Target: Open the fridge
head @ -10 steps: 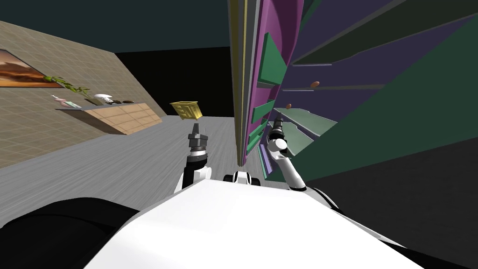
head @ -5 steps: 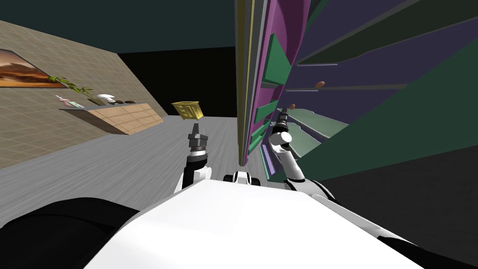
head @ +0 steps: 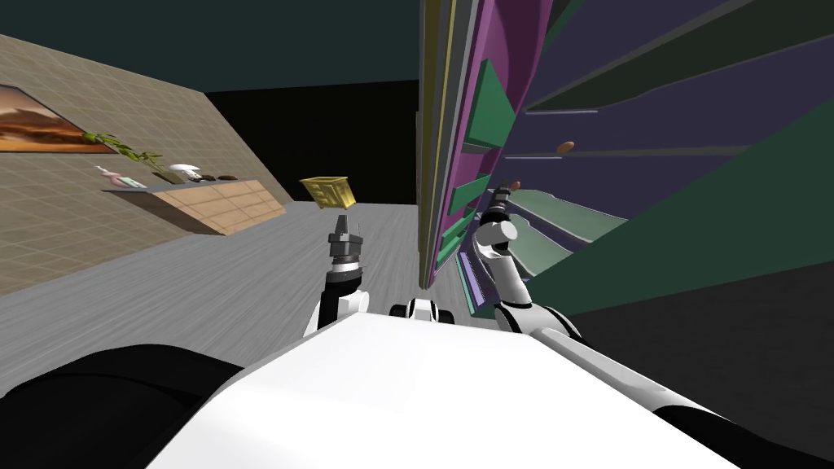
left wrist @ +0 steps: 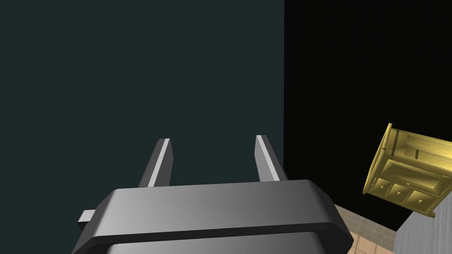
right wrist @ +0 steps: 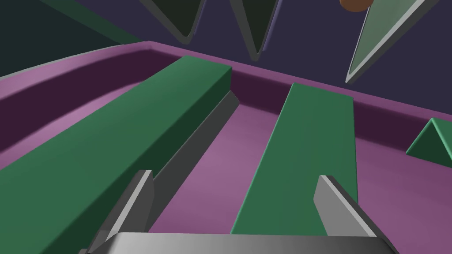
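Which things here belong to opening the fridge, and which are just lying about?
Job:
fridge door, purple inside
green door shelves
right gripper, open, beside those shelves
fridge shelves

Lying about:
left gripper, open, idle
yellow cabinet
sideboard
plant
wall picture
brown item in the fridge

The fridge door (head: 468, 163) has swung further over the last second. In the head view its free edge has shifted to the right, and the shelves (head: 570, 213) behind it have slid the same way. The right gripper (head: 500, 194) has travelled with the door, reaching farther out and a little higher beside the lower green bins (head: 456, 232), and its forearm now stands steeper than before.
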Motion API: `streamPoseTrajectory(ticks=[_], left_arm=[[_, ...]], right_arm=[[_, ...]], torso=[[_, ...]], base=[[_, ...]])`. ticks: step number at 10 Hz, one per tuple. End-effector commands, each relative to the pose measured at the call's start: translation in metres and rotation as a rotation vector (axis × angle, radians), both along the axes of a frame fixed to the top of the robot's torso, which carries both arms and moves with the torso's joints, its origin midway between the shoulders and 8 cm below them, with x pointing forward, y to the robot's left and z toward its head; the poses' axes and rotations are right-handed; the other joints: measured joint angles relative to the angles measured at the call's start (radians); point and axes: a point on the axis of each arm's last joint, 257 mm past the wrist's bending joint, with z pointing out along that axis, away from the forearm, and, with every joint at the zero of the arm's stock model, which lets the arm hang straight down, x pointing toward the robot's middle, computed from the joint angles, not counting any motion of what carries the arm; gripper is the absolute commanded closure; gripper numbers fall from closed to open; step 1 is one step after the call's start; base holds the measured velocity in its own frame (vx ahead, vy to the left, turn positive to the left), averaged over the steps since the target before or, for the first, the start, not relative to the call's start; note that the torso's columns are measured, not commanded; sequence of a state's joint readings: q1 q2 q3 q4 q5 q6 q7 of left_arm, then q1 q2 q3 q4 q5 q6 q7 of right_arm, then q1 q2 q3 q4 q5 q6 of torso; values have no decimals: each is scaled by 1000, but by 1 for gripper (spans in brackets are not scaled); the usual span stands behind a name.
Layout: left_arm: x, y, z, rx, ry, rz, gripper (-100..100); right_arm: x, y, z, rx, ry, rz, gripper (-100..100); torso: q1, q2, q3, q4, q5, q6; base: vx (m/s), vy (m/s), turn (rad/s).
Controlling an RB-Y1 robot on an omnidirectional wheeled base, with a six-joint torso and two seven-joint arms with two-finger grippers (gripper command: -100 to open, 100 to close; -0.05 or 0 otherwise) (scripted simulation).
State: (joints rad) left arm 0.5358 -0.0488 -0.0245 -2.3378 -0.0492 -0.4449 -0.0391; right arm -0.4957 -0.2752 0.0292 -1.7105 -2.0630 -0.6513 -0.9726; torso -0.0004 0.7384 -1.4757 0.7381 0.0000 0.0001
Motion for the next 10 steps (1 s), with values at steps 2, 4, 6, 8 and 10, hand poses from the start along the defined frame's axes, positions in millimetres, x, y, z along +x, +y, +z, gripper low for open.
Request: streamPoseTrajectory(ticks=[2, 4, 6, 8, 10], left_arm=[[0, 0, 0, 0, 0, 0, 0], [0, 0, 0, 0, 0, 0, 0], [0, 0, 0, 0, 0, 0, 0], [0, 0, 0, 0, 0, 0, 0], [0, 0, 0, 0, 0, 0, 0]], right_arm=[[6, -8, 11, 25, 15, -4, -100], [11, -14, 19, 44, 23, -9, -100], [15, -20, 26, 63, 34, -11, -100], [20, -24, 32, 80, 46, -10, -100], [25, -28, 37, 96, 61, -7, -100]], torso=[[0, -1, 0, 0, 0, 0], [3, 0, 0, 0, 1, 0], [1, 0, 0, 0, 0, 0], [0, 0, 0, 0, 0, 0], [1, -1, -1, 0, 0, 0]], base=[[4, 68, -16], [-4, 94, -20], [-11, 98, -26], [-16, 92, -33], [-12, 99, -38]])
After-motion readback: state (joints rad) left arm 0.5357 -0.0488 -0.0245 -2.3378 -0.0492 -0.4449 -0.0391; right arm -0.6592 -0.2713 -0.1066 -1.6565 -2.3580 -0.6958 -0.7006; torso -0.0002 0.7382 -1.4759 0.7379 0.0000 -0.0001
